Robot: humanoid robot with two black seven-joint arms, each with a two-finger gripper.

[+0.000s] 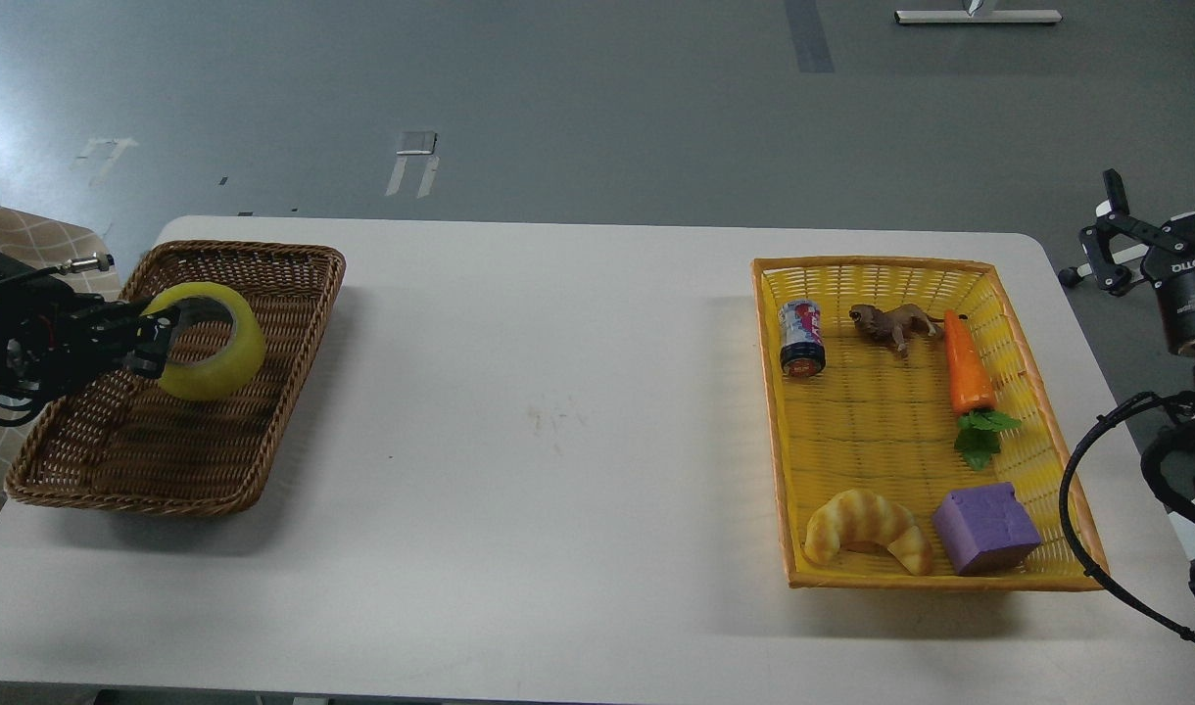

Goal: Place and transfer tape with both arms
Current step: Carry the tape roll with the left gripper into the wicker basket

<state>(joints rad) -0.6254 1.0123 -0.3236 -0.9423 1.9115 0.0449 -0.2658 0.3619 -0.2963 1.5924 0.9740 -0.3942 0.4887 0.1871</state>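
The yellow tape roll is held in my left gripper, whose fingers are shut on the roll's left wall. It sits low over the middle of the brown wicker basket at the table's left; I cannot tell if it touches the basket floor. My left arm comes in from the left edge. My right gripper is off the table's right edge, raised and empty, with its fingers apart.
A yellow basket at the right holds a can, a toy lion, a carrot, a croissant and a purple block. The white table lies between the baskets.
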